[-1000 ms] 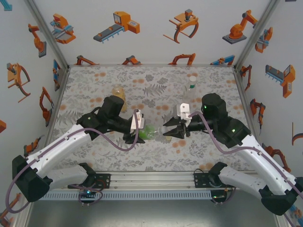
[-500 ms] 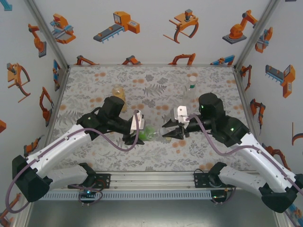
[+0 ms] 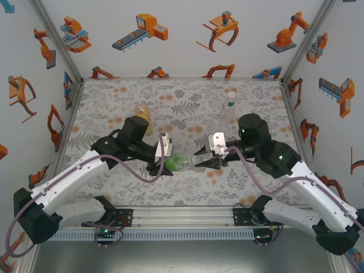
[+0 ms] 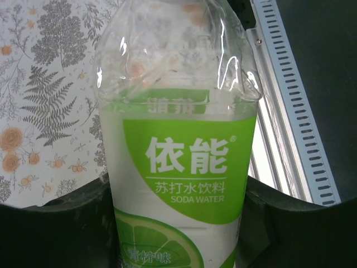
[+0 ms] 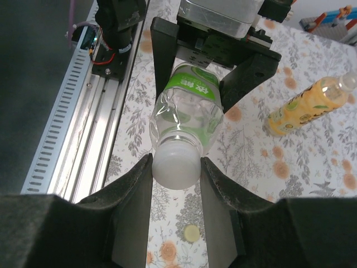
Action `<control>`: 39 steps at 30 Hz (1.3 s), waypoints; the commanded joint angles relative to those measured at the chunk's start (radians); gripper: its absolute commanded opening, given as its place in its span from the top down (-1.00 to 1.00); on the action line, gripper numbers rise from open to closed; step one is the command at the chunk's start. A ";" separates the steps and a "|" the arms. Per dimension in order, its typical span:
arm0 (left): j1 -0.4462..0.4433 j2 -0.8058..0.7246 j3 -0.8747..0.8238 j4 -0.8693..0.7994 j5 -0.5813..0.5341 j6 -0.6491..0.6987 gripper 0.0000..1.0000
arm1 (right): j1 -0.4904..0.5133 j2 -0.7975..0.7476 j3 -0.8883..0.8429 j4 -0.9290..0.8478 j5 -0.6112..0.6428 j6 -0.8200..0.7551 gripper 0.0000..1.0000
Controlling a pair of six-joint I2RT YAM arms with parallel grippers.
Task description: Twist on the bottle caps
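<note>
From the left wrist the green-label bottle (image 4: 177,167) runs off the top and bottom edges — neck and base unseen. From the right wrist its white cap (image 5: 175,163) covers the mouth; how far it is threaded cannot be told. From above, the left arm (image 3: 133,133) hides the amber bottle's (image 3: 141,110) near end — the far-right bottle stands clear of the right arm

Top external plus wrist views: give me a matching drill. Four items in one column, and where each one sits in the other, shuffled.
Items:
1. green-label bottle
2. white cap
3. amber-yellow bottle
4. slim clear bottle

Places:
A. on the table beyond the right arm
B. clamped in the left gripper
C. on the table beyond the left arm
D. pinched in the right gripper, at the mouth of the held bottle

Pairs: 1-B, 2-D, 3-C, 4-A
</note>
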 commanded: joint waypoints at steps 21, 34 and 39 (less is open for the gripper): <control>0.011 0.018 0.054 0.019 0.088 -0.008 1.00 | 0.050 0.011 0.017 -0.028 0.041 -0.020 1.00; 0.009 0.044 0.076 -0.022 0.124 0.010 1.00 | 0.068 0.010 0.018 -0.003 0.058 -0.020 1.00; 0.008 0.035 0.074 -0.030 0.171 0.034 1.00 | 0.071 0.008 0.005 0.003 0.057 -0.021 1.00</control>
